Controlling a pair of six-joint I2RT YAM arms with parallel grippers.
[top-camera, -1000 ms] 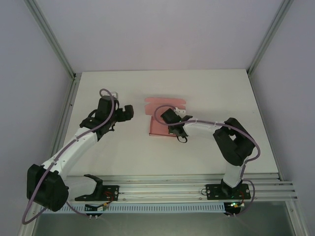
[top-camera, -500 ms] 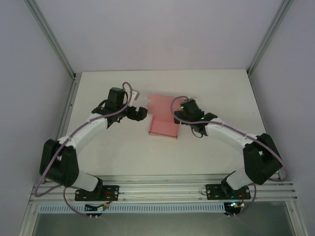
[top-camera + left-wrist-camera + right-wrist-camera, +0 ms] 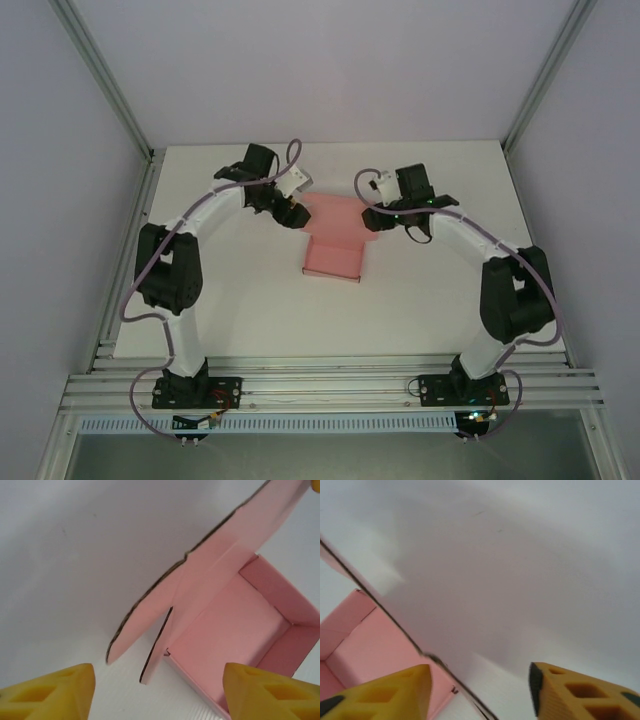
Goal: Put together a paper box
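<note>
Open paper box [image 3: 333,258] btwn L gripper [image 3: 294,215] & R gripper [image 3: 372,221].

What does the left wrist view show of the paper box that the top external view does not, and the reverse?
Left wrist: the inside of the paper box, its upright walls, and the slit in its flap, between open yellow fingers. Top external: the left gripper and right gripper flanking the box's far end on the table. Both: the pink box, open.

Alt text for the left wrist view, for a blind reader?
A pink paper box lies open-topped on the white table, an unfolded flap along its left side. The left hand's yellow fingertips sit apart at the bottom corners, holding nothing.
</note>
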